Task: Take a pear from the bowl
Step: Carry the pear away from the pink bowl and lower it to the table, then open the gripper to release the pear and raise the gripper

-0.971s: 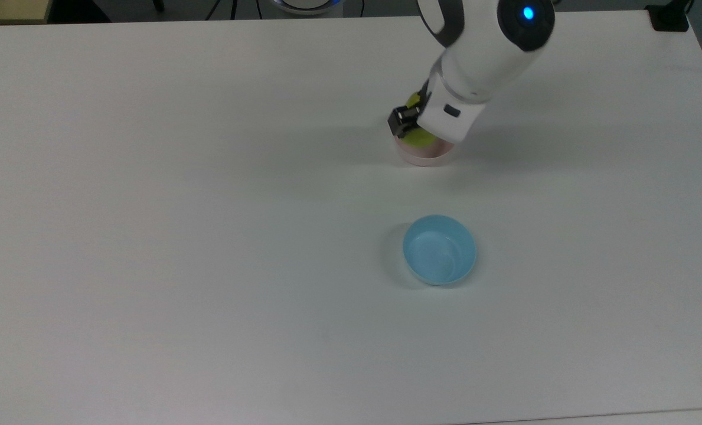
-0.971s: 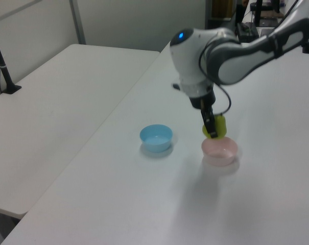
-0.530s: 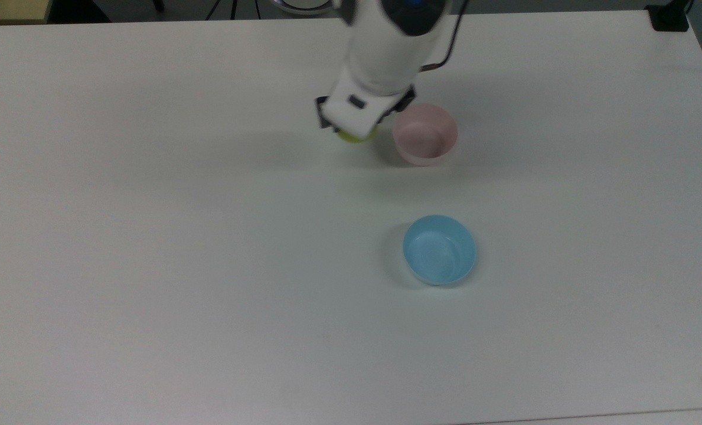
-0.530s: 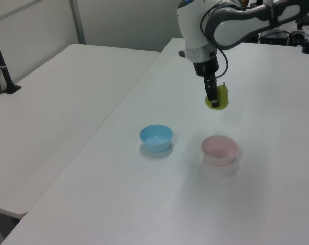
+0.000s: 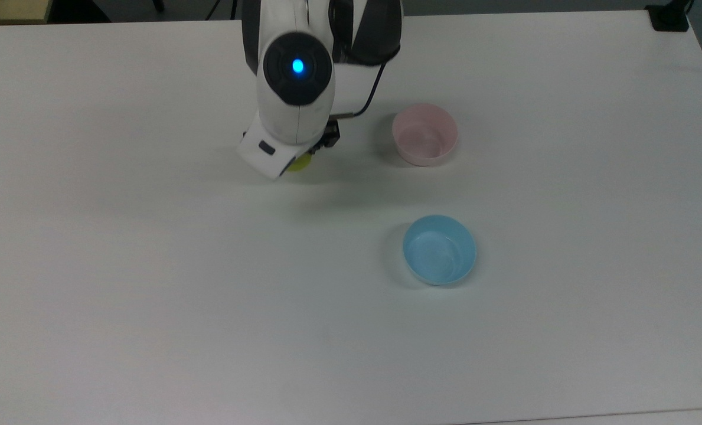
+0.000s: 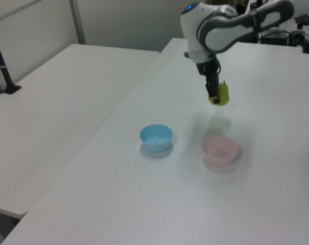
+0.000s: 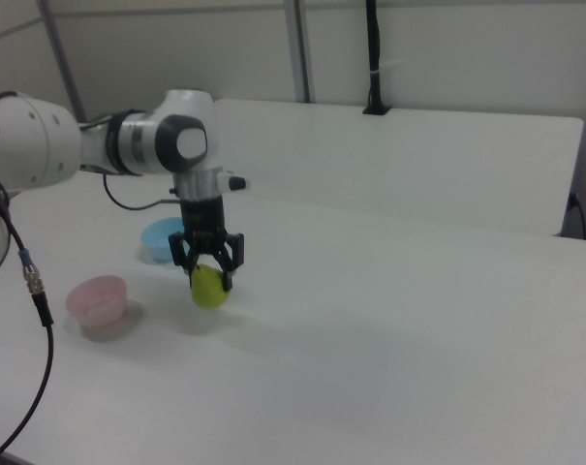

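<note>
My gripper (image 7: 207, 274) is shut on the yellow-green pear (image 7: 209, 289) and holds it in the air above the white table. In the left view the pear (image 6: 219, 94) hangs at the gripper (image 6: 214, 96), above and behind the pale pink bowl (image 6: 220, 150). From the top view only an edge of the pear (image 5: 299, 163) peeks out under the white wrist, well to the left of the pink bowl (image 5: 425, 134). The bowl holds nothing.
A light blue bowl (image 5: 440, 249) stands on the table (image 5: 150, 265) below the pink one in the top view. A second white table (image 6: 57, 92) runs alongside at the left view's left. A black post (image 7: 374, 58) rises at the back of the right view.
The gripper lifted the pear out of the pink bowl and carried it toward the top view's left. The pink bowl now stands uncovered and both bowls have stayed put.
</note>
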Robot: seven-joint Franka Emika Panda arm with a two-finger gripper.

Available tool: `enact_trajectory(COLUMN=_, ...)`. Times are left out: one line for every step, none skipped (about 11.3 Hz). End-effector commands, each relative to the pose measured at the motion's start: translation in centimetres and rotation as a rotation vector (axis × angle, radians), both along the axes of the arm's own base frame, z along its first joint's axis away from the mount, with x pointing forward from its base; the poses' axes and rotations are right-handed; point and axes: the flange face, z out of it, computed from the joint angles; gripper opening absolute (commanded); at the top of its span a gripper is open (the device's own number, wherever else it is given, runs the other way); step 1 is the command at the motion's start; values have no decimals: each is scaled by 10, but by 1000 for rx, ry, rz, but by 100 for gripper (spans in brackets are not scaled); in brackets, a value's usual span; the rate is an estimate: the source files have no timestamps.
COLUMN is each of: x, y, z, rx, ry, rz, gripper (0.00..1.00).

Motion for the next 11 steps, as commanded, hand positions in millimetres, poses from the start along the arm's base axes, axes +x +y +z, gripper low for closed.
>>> enact_trajectory(x=4, y=-5, z=-26, rx=-26, ry=-10, rz=1, gripper=79)
enact_trajectory(x=3, y=-4, z=-33, rx=-32, ry=-2, rz=-7, gripper=87)
enact_trajectory(x=4, y=-3, z=-38, rx=-49, ry=-7, rz=-13, gripper=95)
enact_trajectory(x=4, y=-3, z=-37, rx=-57, ry=-14, rz=-37, gripper=100)
enact_trajectory(x=3, y=-2, z=-31, rx=-58, ry=-18, rz=-39, gripper=100)
enact_trajectory(x=3, y=-3, z=-14, rx=-62, ry=-39, rz=-59, gripper=100)
enact_trajectory(x=-2, y=-4, z=13, rx=-68, ry=-60, rz=-91, gripper=100)
enact_trajectory(x=-9, y=-6, z=40, rx=-71, ry=-67, rz=-107, gripper=100)
enact_trajectory(x=-18, y=-7, z=70, rx=-69, ry=-81, rz=-115, gripper=100)
enact_trajectory(x=-29, y=-8, z=97, rx=-69, ry=-83, rz=-122, gripper=100)
enact_trajectory(x=-40, y=-11, z=125, rx=-62, ry=-99, rz=-135, gripper=100)
